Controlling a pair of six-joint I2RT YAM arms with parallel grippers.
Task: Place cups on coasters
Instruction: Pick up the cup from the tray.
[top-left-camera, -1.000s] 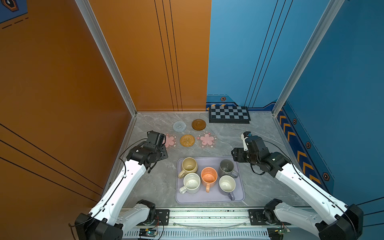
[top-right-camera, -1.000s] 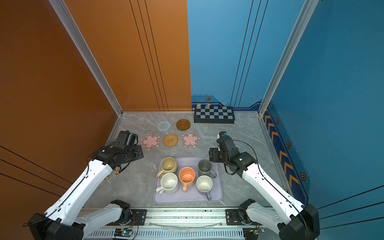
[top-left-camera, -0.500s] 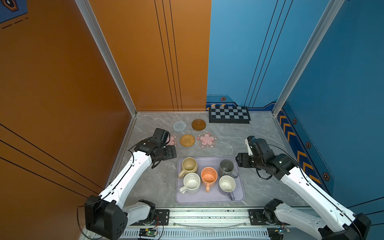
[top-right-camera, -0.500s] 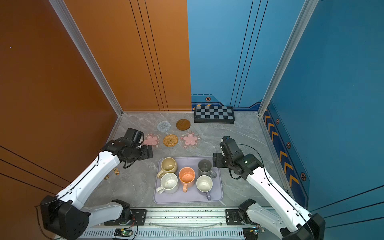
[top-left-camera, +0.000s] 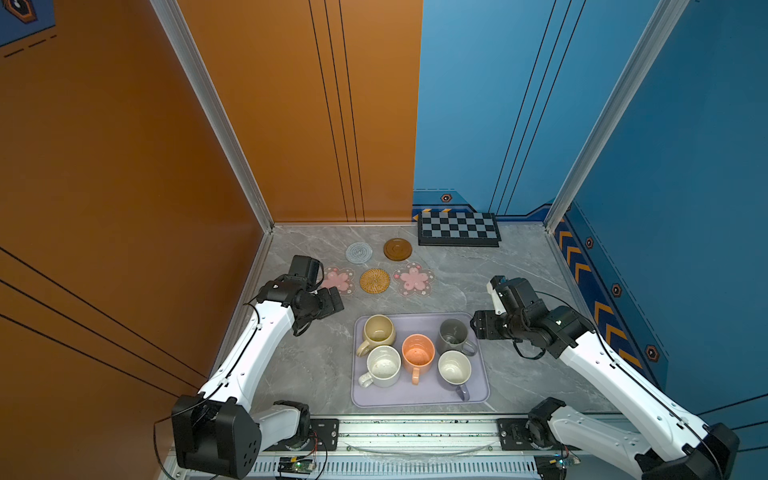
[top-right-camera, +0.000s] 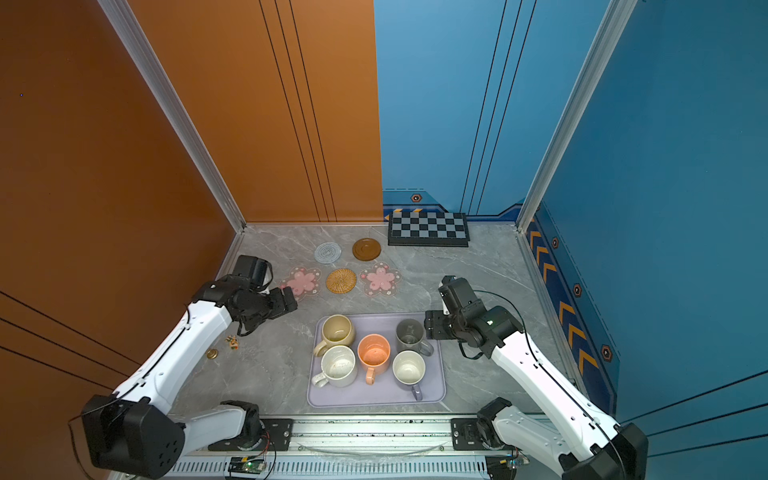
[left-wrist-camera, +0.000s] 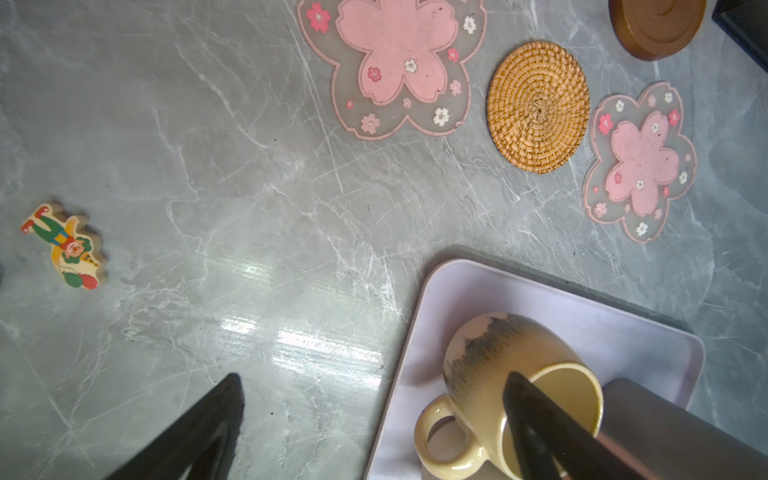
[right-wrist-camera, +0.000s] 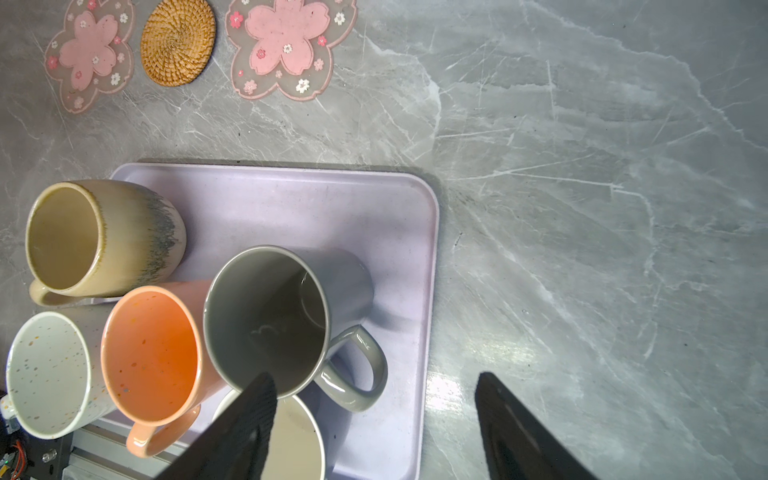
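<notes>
Above the grey desk (top-left-camera: 457, 286) and its lavender tray (top-left-camera: 415, 322), where all five mugs (top-left-camera: 417, 351) stand, my left claw (left-wrist-camera: 375, 375) gapes wide and empty near the beige mug (top-left-camera: 378, 330), my right claw (right-wrist-camera: 376, 374) likewise just beside the grey mug (top-left-camera: 453, 334), the coasters (top-left-camera: 374, 280) farther back.

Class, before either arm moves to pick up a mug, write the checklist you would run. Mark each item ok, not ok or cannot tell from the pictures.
1. The left gripper is open and empty: ok.
2. The right gripper is open and empty: ok.
3. All mugs stand upright on the tray, namely the beige mug, speckled mug, orange mug, grey mug and lavender mug: ok.
4. All coasters are bare, namely the grey spiral coaster, brown coaster, rattan coaster, pink flower coaster beside the left gripper and second pink flower coaster: ok.
5. There is finger room between the grey mug and orange mug: cannot tell.
6. The clown figurine lies clear of the coasters: ok.
</notes>
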